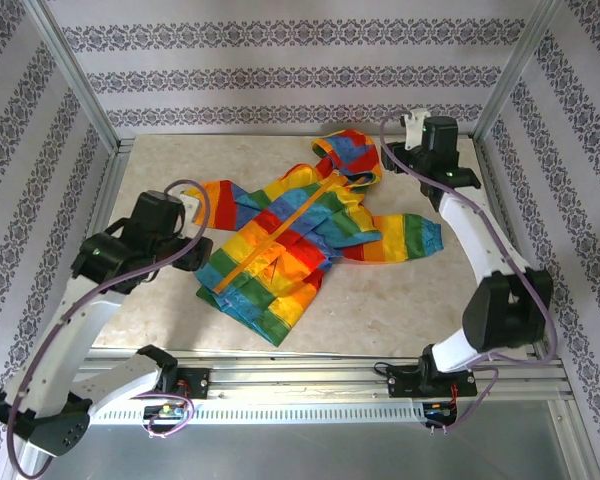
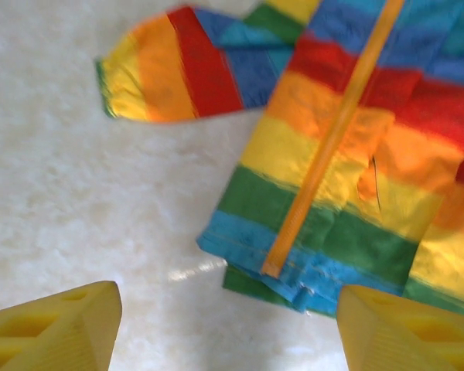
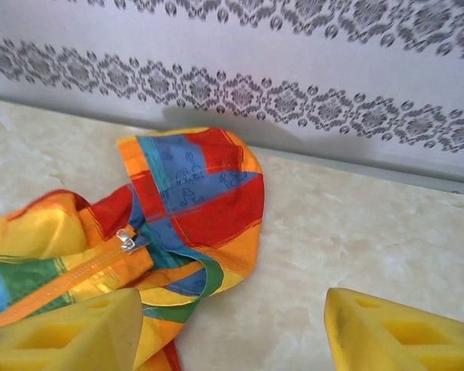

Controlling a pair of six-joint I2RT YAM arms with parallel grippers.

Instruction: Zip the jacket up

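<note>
Lying flat near the middle of the counter (image 1: pixel 400 290), the jacket (image 1: pixel 290 240) had its hood (image 3: pixel 201 193) pointing to the far side and its hem toward the near left. The orange zipper (image 2: pixel 332 147) ran straight up the front, and the little metal pull (image 3: pixel 125 239) sat right up by the hood. The left tool (image 2: pixel 228 309) hung just off the hem, spread wide, gripping nothing. The right tool (image 3: pixel 232 309) hovered by the hood, also wide and empty. One sleeve (image 1: pixel 405 238) stuck out to the right.
</note>
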